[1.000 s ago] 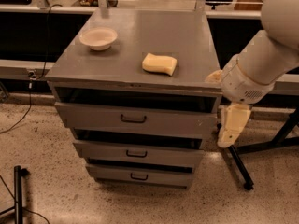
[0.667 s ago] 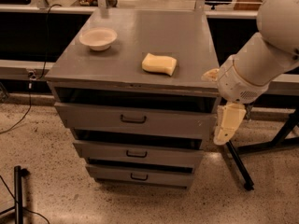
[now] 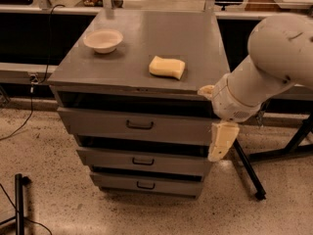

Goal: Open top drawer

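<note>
The top drawer (image 3: pixel 98 124) is the tallest grey front of the three in the grey cabinet, with a small dark bracket handle (image 3: pixel 140 125) at its centre. It stands slightly out from the cabinet, with a dark gap above its front. My gripper (image 3: pixel 218 148) is cream-coloured and hangs pointing down at the right end of the drawer front, to the right of the handle. The white arm reaches in from the upper right.
A white bowl (image 3: pixel 103 39) and a yellow sponge (image 3: pixel 167 66) lie on the cabinet top (image 3: pixel 195 43). Two shallower drawers (image 3: pixel 143 161) sit below. A black stand leg (image 3: pixel 249 170) crosses the floor at the right, and a black pole (image 3: pixel 19 204) stands at the lower left.
The arm and gripper have shifted slightly left, closer to the right end of the drawer front. The drawers, bowl and sponge have not moved.
</note>
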Robot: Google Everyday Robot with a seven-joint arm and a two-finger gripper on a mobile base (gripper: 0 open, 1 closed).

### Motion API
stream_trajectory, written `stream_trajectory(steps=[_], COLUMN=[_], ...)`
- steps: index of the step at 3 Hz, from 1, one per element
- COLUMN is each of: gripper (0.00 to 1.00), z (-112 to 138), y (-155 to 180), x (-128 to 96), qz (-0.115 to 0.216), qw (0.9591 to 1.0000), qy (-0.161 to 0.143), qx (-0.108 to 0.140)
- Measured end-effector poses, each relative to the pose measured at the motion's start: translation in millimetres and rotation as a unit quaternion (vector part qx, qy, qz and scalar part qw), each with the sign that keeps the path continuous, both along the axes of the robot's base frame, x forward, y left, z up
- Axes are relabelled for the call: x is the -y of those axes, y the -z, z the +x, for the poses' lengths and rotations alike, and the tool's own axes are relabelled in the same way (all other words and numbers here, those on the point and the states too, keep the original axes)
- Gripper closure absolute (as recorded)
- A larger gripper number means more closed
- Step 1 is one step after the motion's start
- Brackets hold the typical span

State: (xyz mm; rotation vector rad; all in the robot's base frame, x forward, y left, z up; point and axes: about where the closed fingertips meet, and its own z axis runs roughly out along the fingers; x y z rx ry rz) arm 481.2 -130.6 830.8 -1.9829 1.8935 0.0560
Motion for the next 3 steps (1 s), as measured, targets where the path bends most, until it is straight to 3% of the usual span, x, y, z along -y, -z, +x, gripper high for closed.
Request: stream_trajectory(steps=[3], gripper=[0.00], z=[20.5], y=[68.2], x=[-35.2], qz=[0.028], qw=[0.9994], qy=[-0.018], qx=[0.004])
